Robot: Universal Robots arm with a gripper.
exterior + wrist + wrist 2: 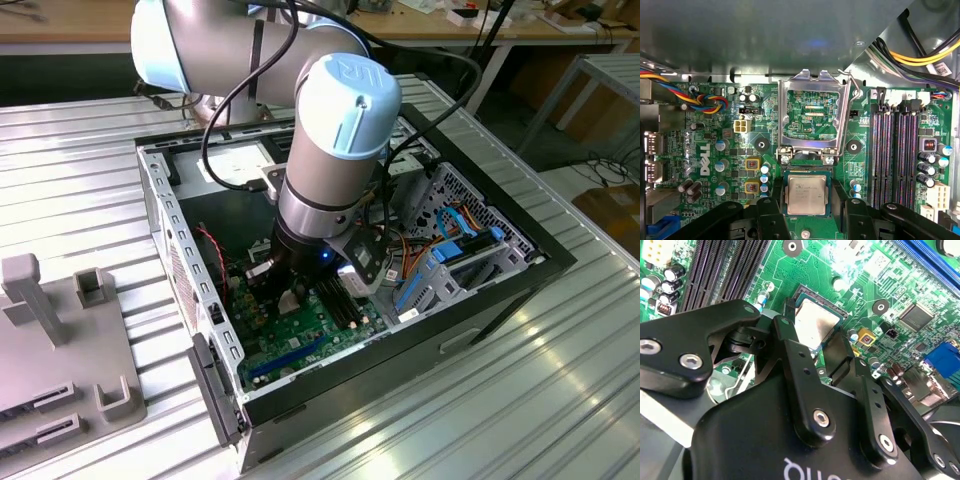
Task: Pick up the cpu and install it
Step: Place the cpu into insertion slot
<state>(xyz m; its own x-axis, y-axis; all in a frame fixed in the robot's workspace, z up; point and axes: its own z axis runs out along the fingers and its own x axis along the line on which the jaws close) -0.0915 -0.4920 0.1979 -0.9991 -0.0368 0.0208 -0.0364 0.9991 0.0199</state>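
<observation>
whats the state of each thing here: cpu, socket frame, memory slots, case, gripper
cpu, seated flat, metal top up
socket frame, swung open, off the cpu
memory slots, empty
computer case, lying on its side, side panel off
gripper, down inside the computer case, right at the cpu

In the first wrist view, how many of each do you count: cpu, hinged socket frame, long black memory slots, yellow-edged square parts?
cpu: 1
hinged socket frame: 1
long black memory slots: 4
yellow-edged square parts: 2
Total: 8
</observation>
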